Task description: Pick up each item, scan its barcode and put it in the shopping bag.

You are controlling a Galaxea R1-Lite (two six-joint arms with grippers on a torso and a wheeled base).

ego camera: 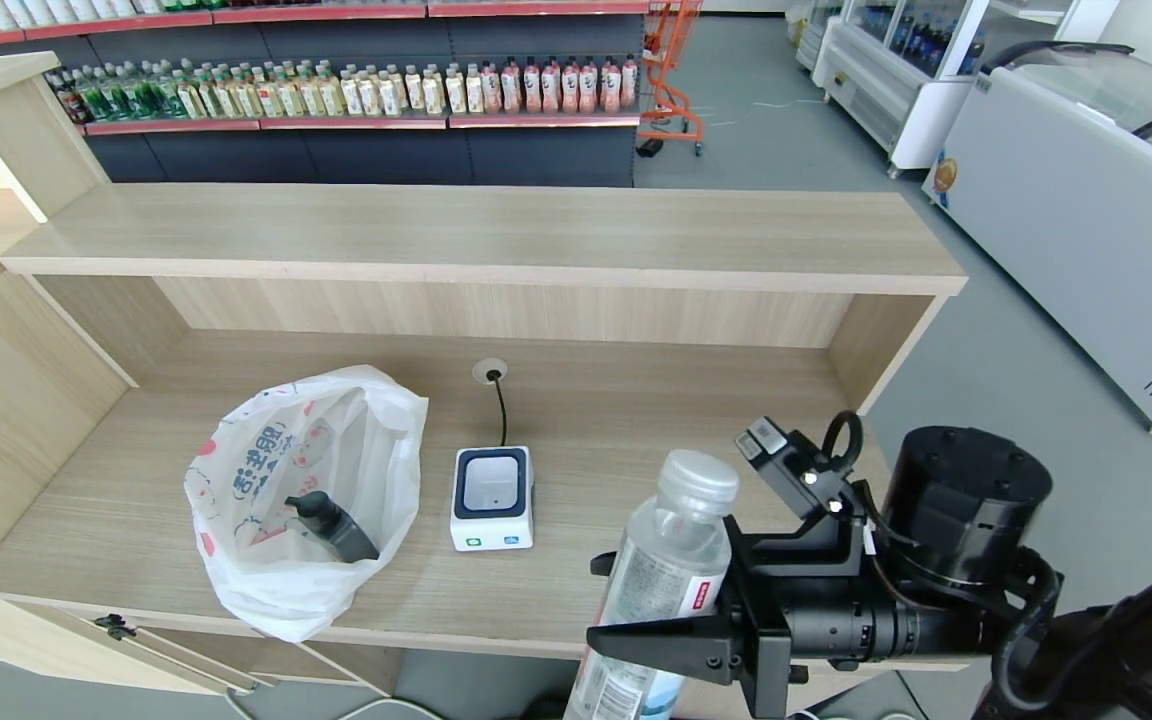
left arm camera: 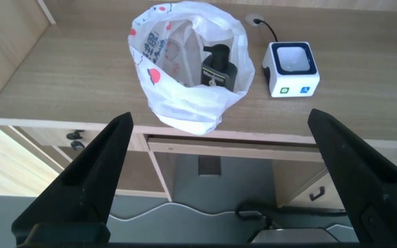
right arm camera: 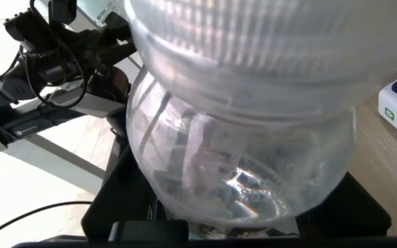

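Observation:
My right gripper (ego camera: 651,600) is shut on a clear water bottle (ego camera: 661,580) with a white label, held upright above the counter's front edge, right of the scanner. In the right wrist view the water bottle (right arm camera: 243,138) looms close, cap end toward the camera. The white barcode scanner (ego camera: 492,497) sits mid-counter, cabled to a hole behind it. Left of it lies the white shopping bag (ego camera: 301,490), mouth open, with a dark pump bottle (ego camera: 333,526) inside. My left gripper (left arm camera: 219,179) hangs open higher than the counter's front edge, the shopping bag (left arm camera: 185,62) and scanner (left arm camera: 291,67) beyond it.
The wooden counter (ego camera: 586,420) has a raised back ledge and side walls. Drawers with handles sit under its front edge (left arm camera: 219,141). Shelves of drink bottles (ego camera: 336,90) and white freezers (ego camera: 1086,190) stand in the shop behind.

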